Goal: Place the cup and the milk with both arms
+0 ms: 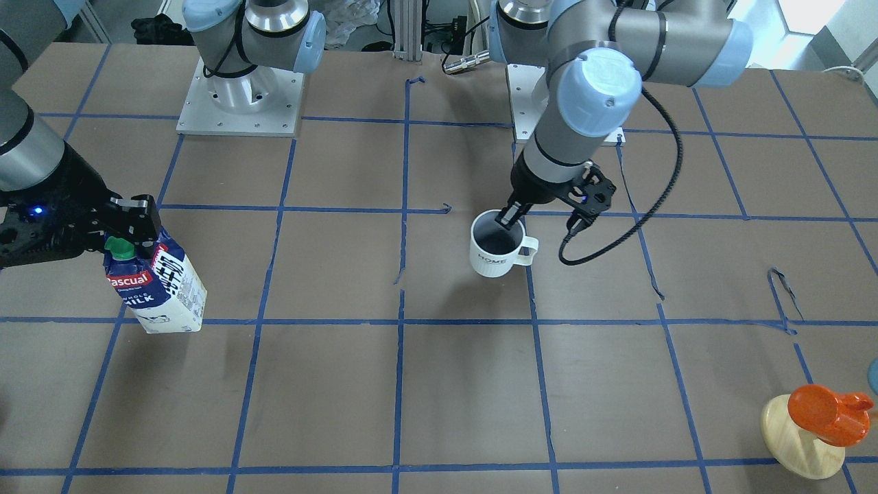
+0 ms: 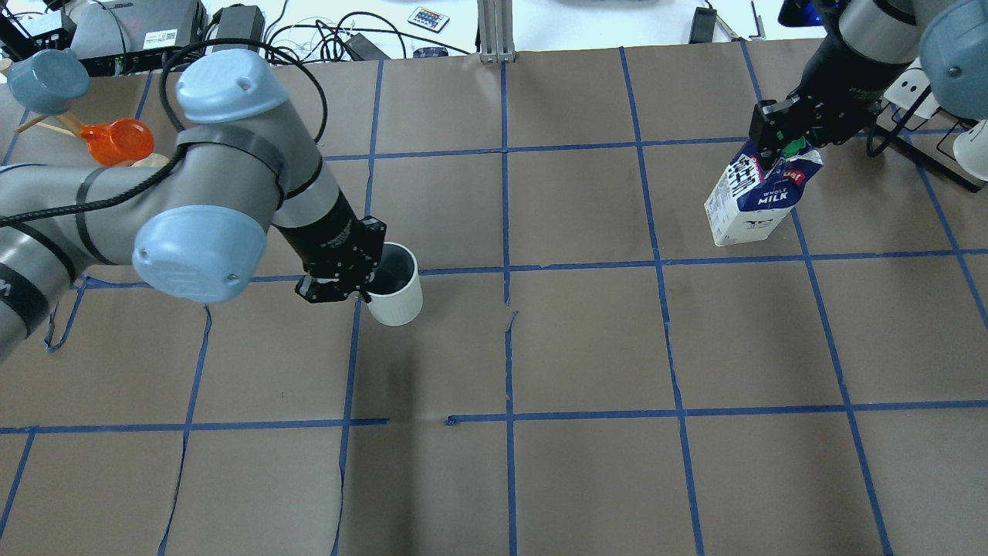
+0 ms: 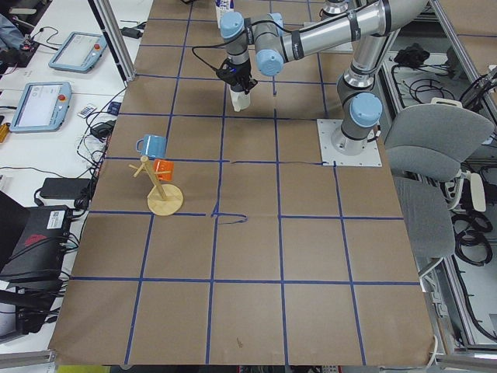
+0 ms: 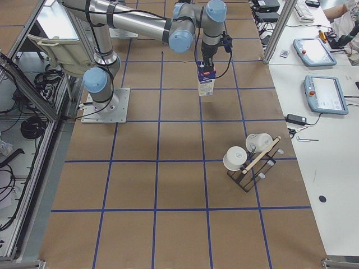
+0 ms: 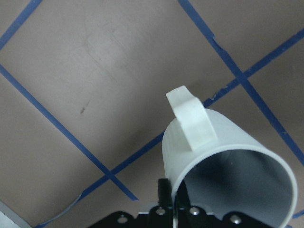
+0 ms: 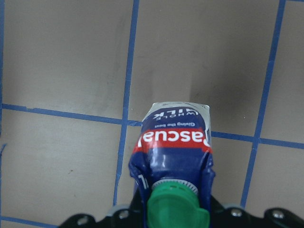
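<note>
My left gripper point(image 2: 361, 279) is shut on the rim of the white cup point(image 2: 397, 297), one finger inside and one outside. The cup point(image 1: 495, 245) is near the table's middle, handle to the side, and seems held well above the surface. It fills the lower right of the left wrist view point(image 5: 213, 156). My right gripper point(image 2: 781, 139) is shut on the top of the blue and white milk carton point(image 2: 750, 202), beside its green cap point(image 6: 175, 206). The milk point(image 1: 159, 287) hangs tilted, low over the table at my far right.
A wooden stand with an orange cup point(image 1: 826, 412) and a blue cup point(image 2: 45, 77) is at my far left. A rack with white cups point(image 4: 249, 159) stands beyond the milk on my right. Arm bases point(image 1: 240, 96) sit at the table's rear.
</note>
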